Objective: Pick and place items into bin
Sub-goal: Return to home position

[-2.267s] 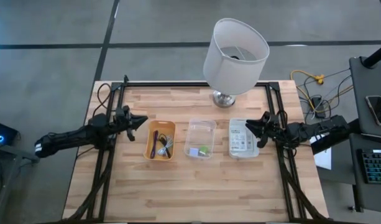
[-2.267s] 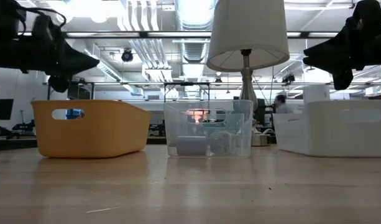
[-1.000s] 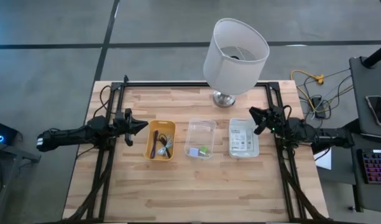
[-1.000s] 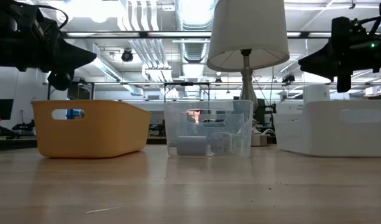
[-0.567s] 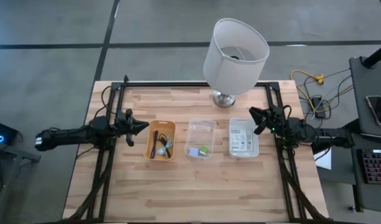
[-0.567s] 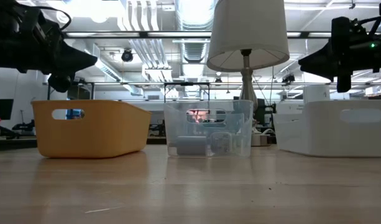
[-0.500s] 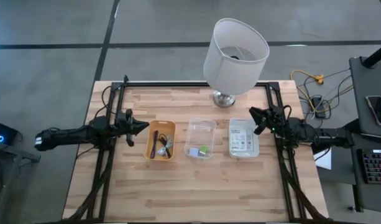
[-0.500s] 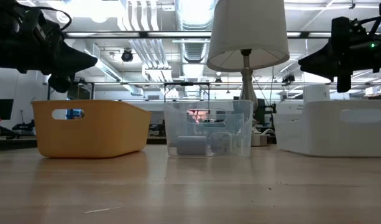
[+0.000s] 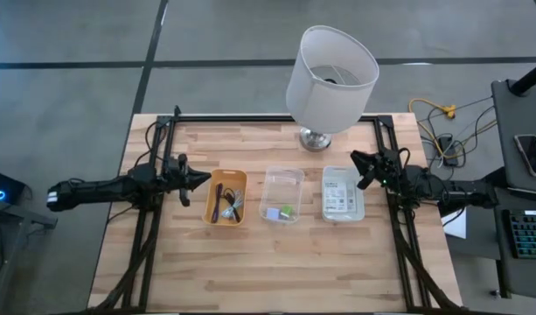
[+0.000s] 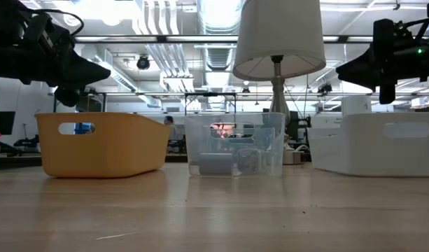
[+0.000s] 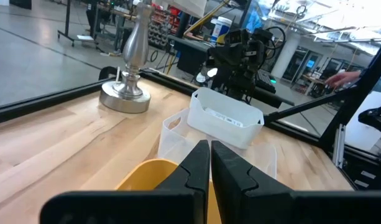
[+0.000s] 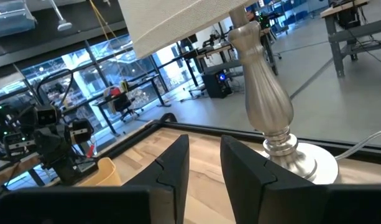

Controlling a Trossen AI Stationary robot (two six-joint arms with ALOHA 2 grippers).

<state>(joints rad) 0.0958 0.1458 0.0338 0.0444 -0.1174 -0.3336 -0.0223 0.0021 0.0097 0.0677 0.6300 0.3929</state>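
Observation:
Three bins stand in a row mid-table. The yellow bin [image 9: 208,199] holds dark thin cords [image 9: 217,204] and a pale grey cable [image 9: 236,204]. The clear bin [image 9: 283,172] holds a green cube [image 9: 286,211] and a bluish cube [image 9: 274,213]. The white bin [image 9: 363,206] holds flat white printed packets [image 9: 340,194]. My left gripper [image 9: 200,178] hovers shut just left of the yellow bin, above its rim [image 10: 106,70]. My right gripper [image 9: 355,161] hovers open over the white bin's far right corner [image 10: 340,70], pointing toward the lamp.
A big white lamp [image 9: 330,70] stands on a metal base [image 9: 315,138] at the far edge, behind the clear bin. Black frame rails [image 9: 150,227] run along both table sides. Bare wood [image 9: 276,271] lies near of the bins.
My left gripper has moved slightly toward the table's near edge, staying shut. The bins and what lies in them have not moved.

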